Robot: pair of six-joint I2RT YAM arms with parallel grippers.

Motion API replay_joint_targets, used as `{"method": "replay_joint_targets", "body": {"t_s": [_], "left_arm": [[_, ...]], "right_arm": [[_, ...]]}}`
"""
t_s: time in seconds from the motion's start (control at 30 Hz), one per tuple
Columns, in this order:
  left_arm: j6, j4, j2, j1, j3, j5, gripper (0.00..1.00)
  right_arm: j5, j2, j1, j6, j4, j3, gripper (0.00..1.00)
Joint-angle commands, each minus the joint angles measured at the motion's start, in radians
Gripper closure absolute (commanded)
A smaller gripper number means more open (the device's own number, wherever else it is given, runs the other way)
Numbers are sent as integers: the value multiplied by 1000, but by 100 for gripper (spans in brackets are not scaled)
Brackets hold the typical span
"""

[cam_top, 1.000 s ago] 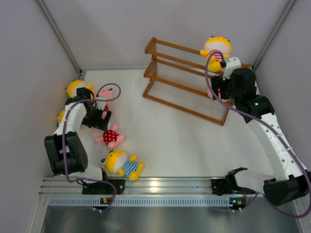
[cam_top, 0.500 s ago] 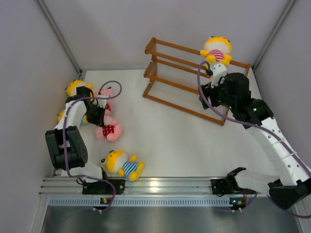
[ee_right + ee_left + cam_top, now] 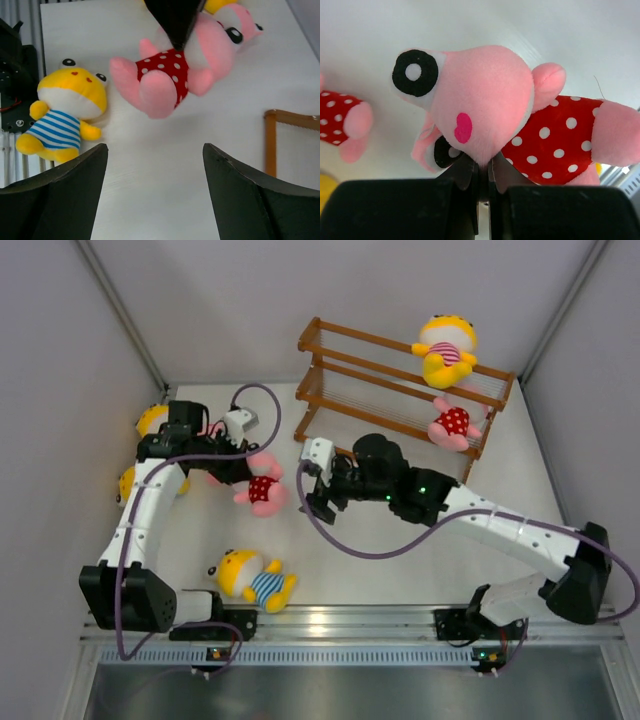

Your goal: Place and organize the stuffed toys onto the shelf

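My left gripper [image 3: 248, 468] is shut on the head of a pink stuffed toy [image 3: 265, 490] in a red white-dotted outfit, which it holds above the table. The left wrist view shows its fingertips [image 3: 465, 172] pinching the fabric under the toy's pink head [image 3: 485, 95]. My right gripper [image 3: 318, 492] stands open and empty just right of that toy [image 3: 170, 75], fingers pointing at it. The brown shelf [image 3: 345, 340] carries a yellow toy in a pink-striped shirt [image 3: 446, 348] on top and a pink toy [image 3: 452, 424] on a lower tier.
A yellow toy in a blue-striped shirt [image 3: 252, 580] lies near the front edge, left of centre [image 3: 65, 112]. Two more yellow toys [image 3: 150, 420] [image 3: 125, 481] rest by the left wall. Another red-dotted pink toy [image 3: 340, 125] lies under the left arm. White walls enclose the table.
My left gripper shut on the pink toy and carried it up and to the right. My right arm left the shelf, where a pink toy now lies, and swung down-left to the table's middle.
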Motion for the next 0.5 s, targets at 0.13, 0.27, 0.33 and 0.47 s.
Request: {"method": "replay_joint_targets", "body": {"t_s": [0.13, 0.27, 0.33, 0.47], "left_arm": [[-23, -74, -15, -47, 37, 86, 100], [-15, -80, -10, -49, 33, 89, 100], [-14, -81, -4, -51, 27, 90, 100], [-14, -87, 5, -52, 31, 103, 100]], "right_arm": [[-77, 205, 66, 7, 189, 119, 20], [-43, 292, 66, 18, 188, 145, 20], [-43, 312, 66, 30, 194, 159, 21], [-37, 363, 72, 51, 176, 208, 72]]}}
